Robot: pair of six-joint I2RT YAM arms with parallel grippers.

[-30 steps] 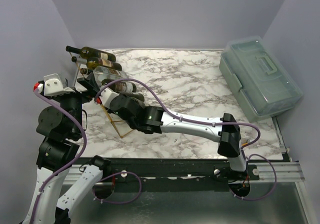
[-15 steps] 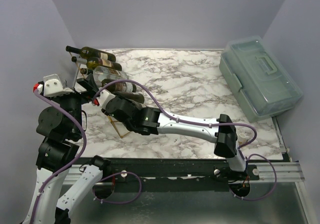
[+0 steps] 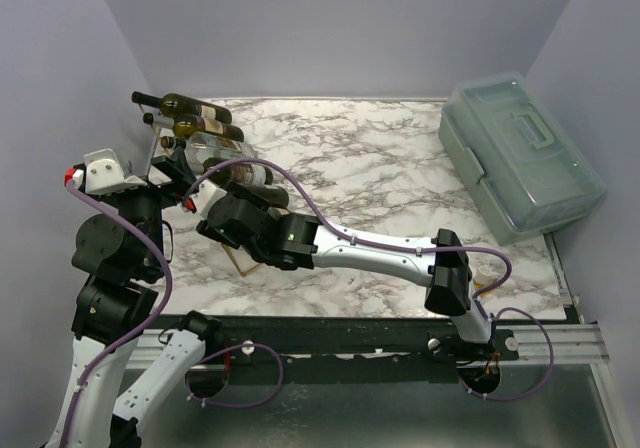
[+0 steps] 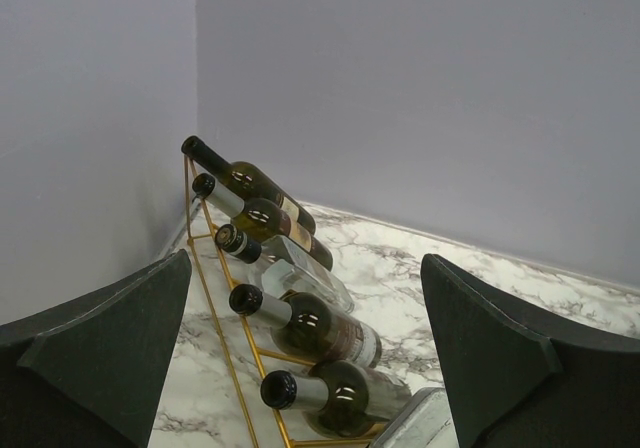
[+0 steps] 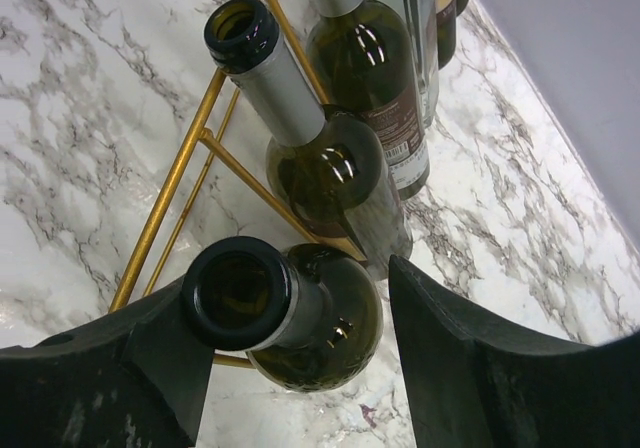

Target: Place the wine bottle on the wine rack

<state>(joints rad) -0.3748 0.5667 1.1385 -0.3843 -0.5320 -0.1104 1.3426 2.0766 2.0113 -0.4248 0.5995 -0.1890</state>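
While wine bottle (image 5: 335, 318) lies on wine rack (image 5: 166, 200), R gripper (image 5: 295, 288) straddles its neck, jaws apart.

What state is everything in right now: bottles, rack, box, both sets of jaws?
wine bottle: lying at the rack's near end, mouth uncorked.
other five bottles: lying side by side on the rack.
wine rack: holding six bottles.
right gripper: jaws open, either side of the wine bottle's neck.
left gripper: jaws open, empty.
plastic box: lid shut.
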